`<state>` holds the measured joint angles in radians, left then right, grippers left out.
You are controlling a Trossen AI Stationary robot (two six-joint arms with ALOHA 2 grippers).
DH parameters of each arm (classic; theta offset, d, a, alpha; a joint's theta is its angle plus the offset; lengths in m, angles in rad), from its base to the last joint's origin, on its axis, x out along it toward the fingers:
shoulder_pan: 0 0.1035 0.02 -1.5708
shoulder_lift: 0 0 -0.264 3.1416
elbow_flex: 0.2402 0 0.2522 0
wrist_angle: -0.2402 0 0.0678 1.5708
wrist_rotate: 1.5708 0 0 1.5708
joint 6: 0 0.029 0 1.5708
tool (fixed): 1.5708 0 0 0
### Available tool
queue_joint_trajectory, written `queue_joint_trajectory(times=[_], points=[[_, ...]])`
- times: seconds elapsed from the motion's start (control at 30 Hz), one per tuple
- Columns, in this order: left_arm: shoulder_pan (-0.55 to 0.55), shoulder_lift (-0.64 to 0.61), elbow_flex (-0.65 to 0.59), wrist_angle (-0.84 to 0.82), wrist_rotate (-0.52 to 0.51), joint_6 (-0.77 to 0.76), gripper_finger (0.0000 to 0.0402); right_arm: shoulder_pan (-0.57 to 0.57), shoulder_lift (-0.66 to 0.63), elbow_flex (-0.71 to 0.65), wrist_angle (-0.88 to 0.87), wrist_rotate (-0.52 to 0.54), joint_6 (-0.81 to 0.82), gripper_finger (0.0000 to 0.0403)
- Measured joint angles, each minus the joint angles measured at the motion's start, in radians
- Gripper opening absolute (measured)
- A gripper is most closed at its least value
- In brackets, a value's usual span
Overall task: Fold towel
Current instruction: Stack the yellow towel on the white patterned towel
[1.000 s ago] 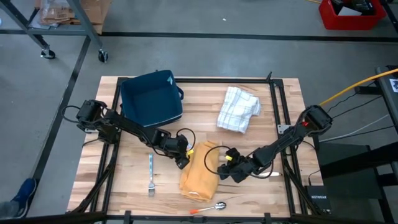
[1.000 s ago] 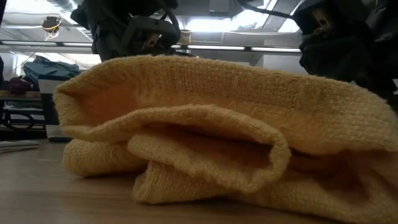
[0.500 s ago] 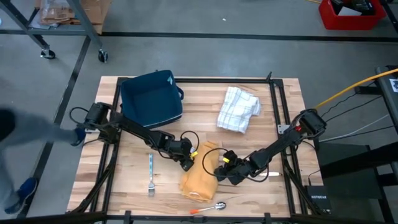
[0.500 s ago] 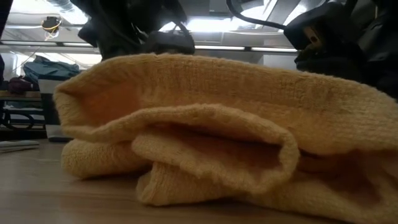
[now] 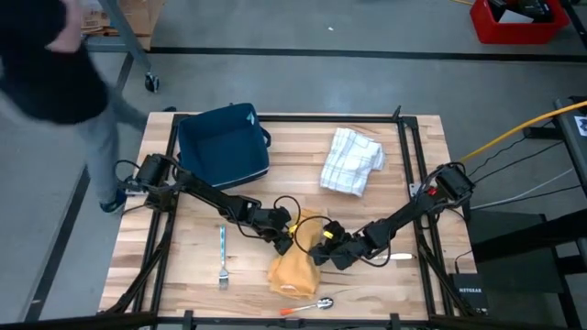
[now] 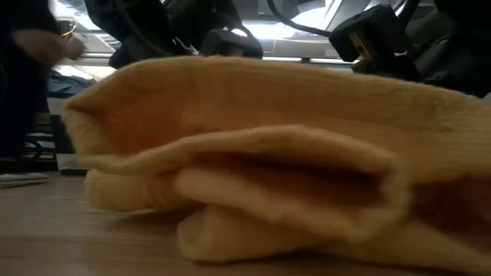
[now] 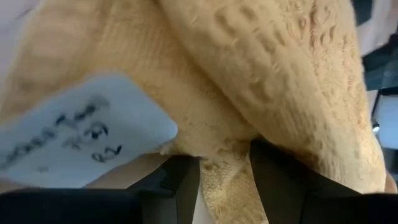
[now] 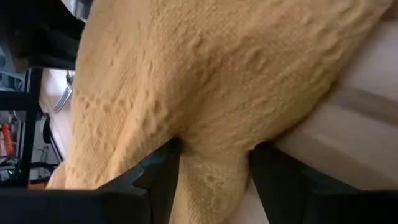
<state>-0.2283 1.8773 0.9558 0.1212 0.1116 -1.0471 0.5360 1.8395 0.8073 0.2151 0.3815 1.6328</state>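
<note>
My left gripper [image 5: 292, 240] pinches the yellow towel [image 5: 295, 268] at its ten o'clock edge; my right gripper [image 5: 316, 250] pinches its two o'clock edge.

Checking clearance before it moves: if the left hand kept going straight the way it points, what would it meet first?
The yellow towel: the left hand already has cloth between its fingers, more bunched directly ahead.

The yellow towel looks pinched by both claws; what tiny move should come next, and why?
Probably lift and carry the held cloth toward the table's near side. Both the left gripper and right gripper are shut on the yellow towel's left and right sides, with cloth between the fingers, and the towel lies bunched.
</note>
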Motion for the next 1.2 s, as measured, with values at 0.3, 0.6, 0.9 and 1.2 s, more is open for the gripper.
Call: queue_joint_trajectory(times=[0.3, 0.6, 0.9, 1.2], points=[[0.001, 0.002, -0.001, 0.103, -0.002, 0.104, 0.0079, -0.016, 0.004, -0.002, 0.046, 0.066, -0.121, 0.0079], [0.025, -0.007, 0.004, 0.218, -0.007, 0.168, 0.0012, -0.016, 0.002, -0.002, 0.100, 0.096, -0.177, 0.0034], [0.061, -0.012, 0.045, 0.224, -0.009, 0.206, 0.0006, -0.014, -0.046, -0.005, 0.059, 0.210, -0.196, 0.0011], [0.125, -0.013, 0.100, 0.236, -0.006, 0.264, 0.0002, -0.014, -0.177, -0.006, -0.151, 0.343, -0.192, 0.0011]])
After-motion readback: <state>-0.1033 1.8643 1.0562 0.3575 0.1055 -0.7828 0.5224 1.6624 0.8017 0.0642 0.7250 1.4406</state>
